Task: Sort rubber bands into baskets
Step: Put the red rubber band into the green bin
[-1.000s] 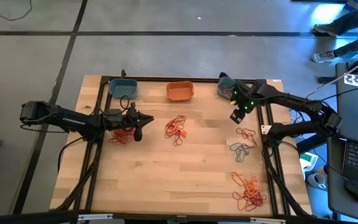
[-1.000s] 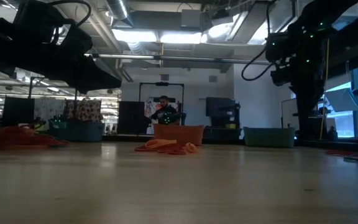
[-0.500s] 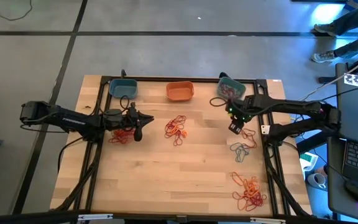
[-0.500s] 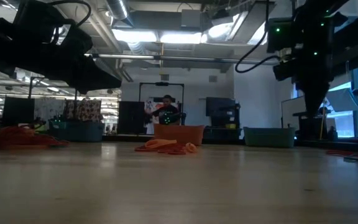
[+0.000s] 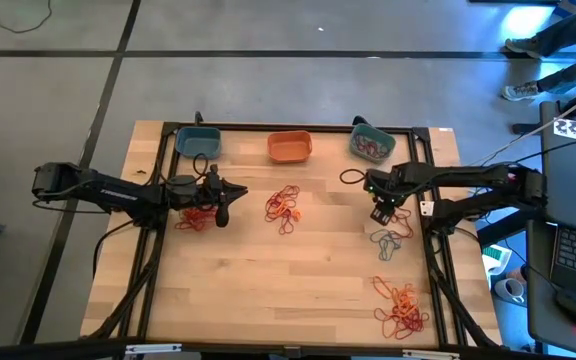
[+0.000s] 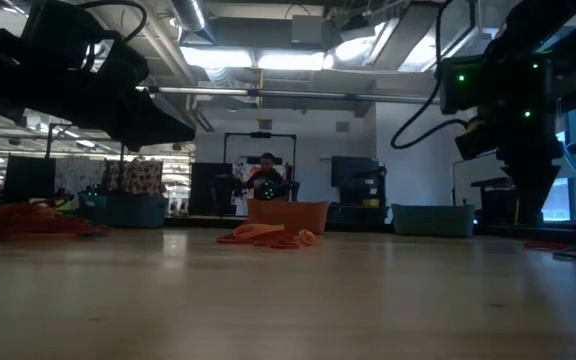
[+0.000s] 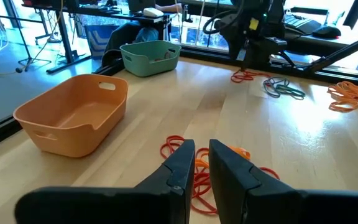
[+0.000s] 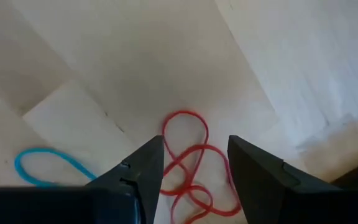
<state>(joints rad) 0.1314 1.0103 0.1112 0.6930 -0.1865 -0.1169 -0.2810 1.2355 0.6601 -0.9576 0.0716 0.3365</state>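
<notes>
Three baskets stand along the table's far edge: teal-blue (image 5: 198, 141), orange (image 5: 289, 146), and teal (image 5: 372, 144) with bands inside. Rubber bands lie in loose heaps: red (image 5: 193, 218) under the left arm, red and orange (image 5: 283, 207) mid-table, red (image 5: 400, 214), grey-teal (image 5: 388, 242) and orange (image 5: 401, 308) on the right. My right gripper (image 5: 380, 211) points down, open, just above the right red bands (image 8: 188, 155), one finger on each side, apart from them. My left gripper (image 7: 202, 152) hovers level, facing the middle heap (image 7: 185, 163), its fingers a narrow gap apart and holding nothing.
Black frame rails (image 5: 430, 190) run along the table's left and right sides. Bare wood spans most of the near half of the table (image 5: 288, 290). The room beyond shows desks and a person (image 6: 264, 175) far behind the orange basket.
My right gripper has swung from beside the far-right teal basket toward the table's near edge and sunk lower, ending over the red bands on the right. Its fingers have stayed apart. The left arm has kept still.
</notes>
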